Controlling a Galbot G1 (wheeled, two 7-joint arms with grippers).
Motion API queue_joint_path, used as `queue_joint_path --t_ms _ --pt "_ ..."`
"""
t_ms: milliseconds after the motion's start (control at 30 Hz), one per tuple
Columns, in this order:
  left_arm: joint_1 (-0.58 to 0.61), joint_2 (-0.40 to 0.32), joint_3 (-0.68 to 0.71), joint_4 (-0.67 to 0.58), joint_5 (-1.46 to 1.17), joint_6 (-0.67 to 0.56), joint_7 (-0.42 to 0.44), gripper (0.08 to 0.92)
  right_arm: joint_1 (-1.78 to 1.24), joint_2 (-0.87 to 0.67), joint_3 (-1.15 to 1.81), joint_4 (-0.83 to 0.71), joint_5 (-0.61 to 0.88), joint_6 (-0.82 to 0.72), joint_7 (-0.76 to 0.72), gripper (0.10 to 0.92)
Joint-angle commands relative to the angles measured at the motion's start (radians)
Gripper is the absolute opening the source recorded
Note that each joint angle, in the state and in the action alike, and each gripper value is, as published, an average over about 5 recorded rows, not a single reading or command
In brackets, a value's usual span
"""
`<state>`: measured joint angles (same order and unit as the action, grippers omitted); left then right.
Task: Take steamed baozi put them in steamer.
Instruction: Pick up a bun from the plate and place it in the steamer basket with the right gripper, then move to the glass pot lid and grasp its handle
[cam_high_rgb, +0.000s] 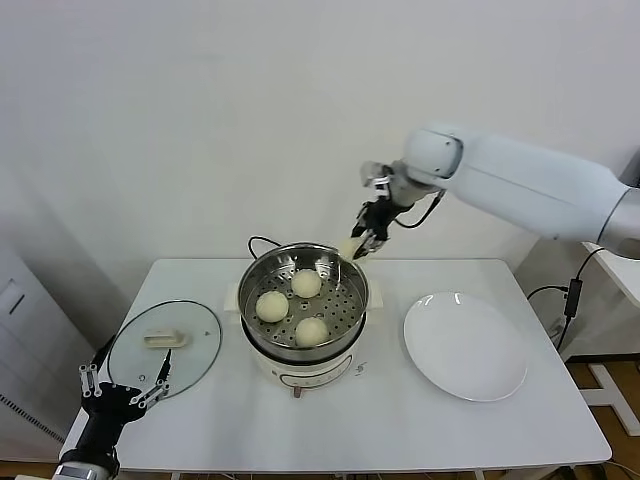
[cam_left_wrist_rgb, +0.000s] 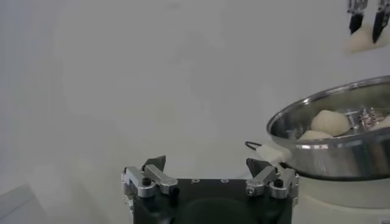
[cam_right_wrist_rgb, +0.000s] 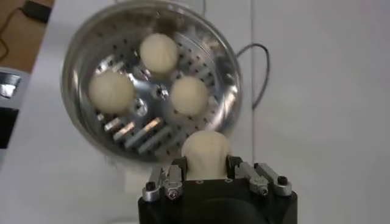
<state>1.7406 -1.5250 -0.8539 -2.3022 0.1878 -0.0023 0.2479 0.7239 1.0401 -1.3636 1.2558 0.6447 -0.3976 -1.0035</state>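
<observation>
Left pincer parked raised at near-left counter edge, jaws spread wide, nothing between them; glass lid just beyond its tips, flat on counter.

White plate bare, below and to the right-arm side of the right pincer.

Steamer mid-counter on white cooker base, three baozi resting on perforated floor, spread in a triangle, not touching.

Right pincer closed on fourth baozi, bun squeezed between both tips, held in the air. From wrist cam, held bun over steamer's near rim, three seated buns below and ahead of pincer.

Step in hand: carry of last bun to basket, likely three of four done.

Next: shift inward over free patch of floor near slotted area, lower inside rim, open jaws. Needs clearance from rim and seated buns; soft dough may stick to a tip on release.
</observation>
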Motion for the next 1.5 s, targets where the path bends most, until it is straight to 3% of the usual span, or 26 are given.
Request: queue_joint_path --t_ms 33,600,700,1033,1167,1300,1367,1500 --pt "-0.006 0.0 0.002 0.001 -0.004 0.004 0.0 0.823 -0.069 0.071 -0.047 0.099 0.053 -0.127 0.098 0.399" --pt "-0.004 0.003 -0.009 0.014 -0.017 0.001 0.001 0.823 -0.186 0.06 -0.026 0.063 -0.047 -0.139 0.176 0.389" --pt "-0.003 0.001 -0.007 0.016 -0.016 -0.001 0.001 0.823 -0.193 0.063 -0.026 0.057 -0.057 -0.138 0.189 0.44" --pt "-0.002 0.009 -0.008 0.013 -0.018 -0.001 0.001 0.823 -0.189 0.056 0.006 0.046 -0.036 -0.138 0.224 0.722" --pt "0.0 0.016 -0.011 0.012 -0.032 -0.003 0.001 0.823 -0.151 0.015 0.077 0.058 0.092 -0.135 0.204 0.805" --pt "-0.003 0.021 -0.011 0.014 -0.04 -0.002 0.001 0.823 -0.128 -0.048 0.168 0.049 0.289 -0.085 0.224 0.821" --pt "-0.008 0.024 -0.008 0.015 -0.04 0.0 0.001 0.823 -0.15 -0.079 0.211 0.029 0.385 0.0 0.338 0.822" --pt "-0.023 0.037 0.001 0.015 -0.039 0.009 -0.002 0.823 -0.291 -0.139 0.335 -0.003 0.553 0.227 0.731 0.823"
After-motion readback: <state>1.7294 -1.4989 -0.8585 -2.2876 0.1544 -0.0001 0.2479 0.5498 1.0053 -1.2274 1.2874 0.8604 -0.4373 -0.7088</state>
